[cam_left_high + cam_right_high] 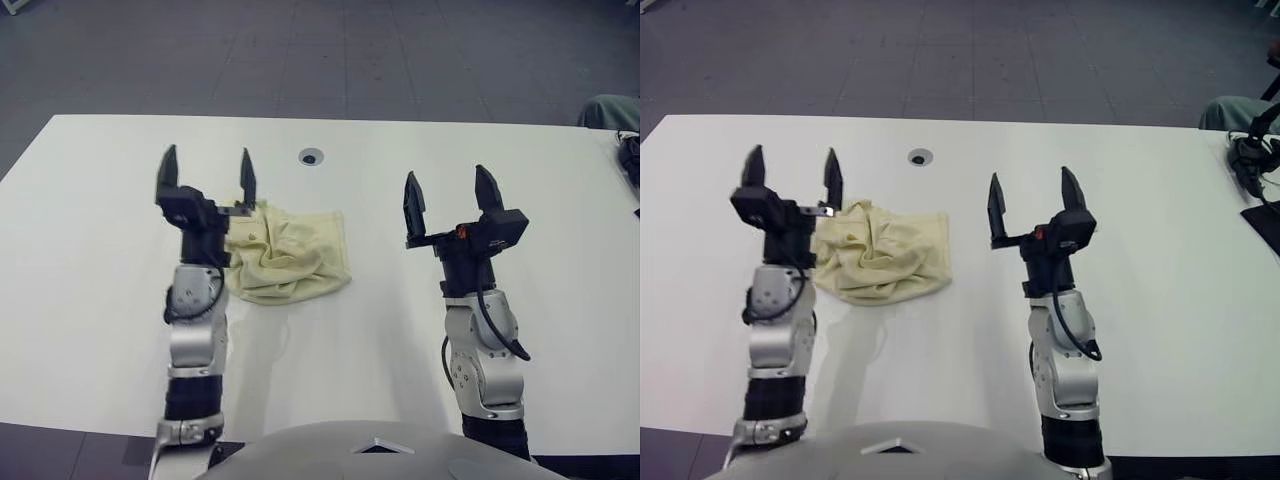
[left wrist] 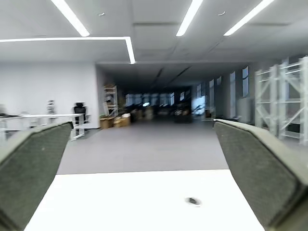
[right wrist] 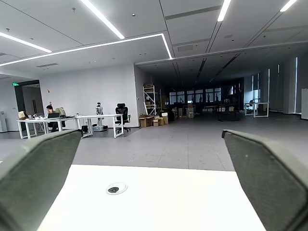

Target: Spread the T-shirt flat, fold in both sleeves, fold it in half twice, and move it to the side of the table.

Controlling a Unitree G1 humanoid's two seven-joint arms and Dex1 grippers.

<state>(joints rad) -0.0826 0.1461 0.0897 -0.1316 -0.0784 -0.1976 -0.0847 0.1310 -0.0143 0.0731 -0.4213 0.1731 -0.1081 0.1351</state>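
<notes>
A pale yellow T-shirt [image 1: 288, 252] lies crumpled in a heap on the white table [image 1: 100, 200], left of the middle. My left gripper [image 1: 206, 172] is raised above the table at the heap's left edge, fingers pointing up and away, open with nothing between them. My right gripper [image 1: 450, 196] is held up the same way over bare table to the right of the T-shirt, well apart from it, open too. In the left wrist view the two fingers [image 2: 260, 168] stand wide apart; in the right wrist view the fingers [image 3: 269, 168] are wide apart as well.
A round cable hole [image 1: 311, 156] sits in the table beyond the T-shirt. Dark cables and gear [image 1: 1245, 160] lie at the far right edge of the table. Bare table surface spreads in front of and to the right of the heap.
</notes>
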